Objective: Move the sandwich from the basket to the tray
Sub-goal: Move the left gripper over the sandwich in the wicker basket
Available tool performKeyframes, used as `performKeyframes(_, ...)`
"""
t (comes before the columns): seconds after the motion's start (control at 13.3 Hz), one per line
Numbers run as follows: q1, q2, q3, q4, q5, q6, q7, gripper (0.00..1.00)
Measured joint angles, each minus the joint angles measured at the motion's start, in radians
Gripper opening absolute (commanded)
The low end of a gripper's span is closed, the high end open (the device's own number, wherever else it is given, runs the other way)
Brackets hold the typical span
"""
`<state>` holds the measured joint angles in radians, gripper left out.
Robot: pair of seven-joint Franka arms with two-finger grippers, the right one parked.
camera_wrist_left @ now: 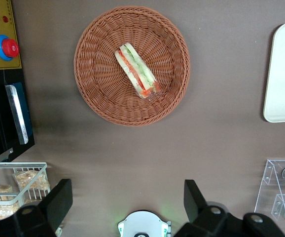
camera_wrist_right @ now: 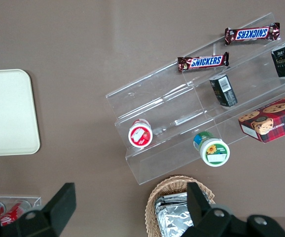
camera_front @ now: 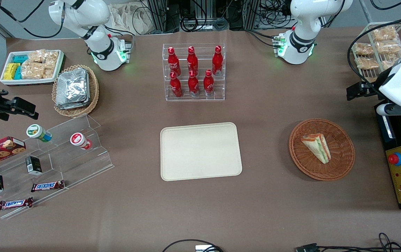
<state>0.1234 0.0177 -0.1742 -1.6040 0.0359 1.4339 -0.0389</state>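
The sandwich [camera_front: 316, 147], a wrapped wedge with green and orange-red layers, lies in the reddish-brown wicker basket [camera_front: 340, 168] toward the working arm's end of the table. The cream tray [camera_front: 200, 151] lies bare at mid-table beside the basket. My left gripper [camera_front: 353, 92] hangs high above the table, farther from the front camera than the basket, open and empty. The left wrist view shows its fingers [camera_wrist_left: 58, 201] wide apart, the gripper [camera_wrist_left: 127, 200] well away from the sandwich [camera_wrist_left: 136, 70], the basket [camera_wrist_left: 98, 94] and the tray's edge [camera_wrist_left: 284, 74].
A black control box with a red button [camera_front: 400, 175] stands beside the basket. A wire rack of snack packs [camera_front: 379, 45] is near the gripper. A clear rack of red bottles [camera_front: 193, 71] stands farther back than the tray. A stepped acrylic stand [camera_front: 57, 157] and a foil-packet basket [camera_front: 75, 89] lie toward the parked arm's end.
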Motion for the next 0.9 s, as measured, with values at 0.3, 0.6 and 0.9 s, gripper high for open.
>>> performKeyframes(0.3,0.0,0.0,0.0,0.0,0.0,0.0,0.0,1.0)
performKeyframes(0.6,0.001,0.0,0.001,0.0,0.0,-0.001,0.0,1.0)
performKeyframes(0.9,0.048,0.009,0.004,0.0,0.001,-0.005,0.003,1.0)
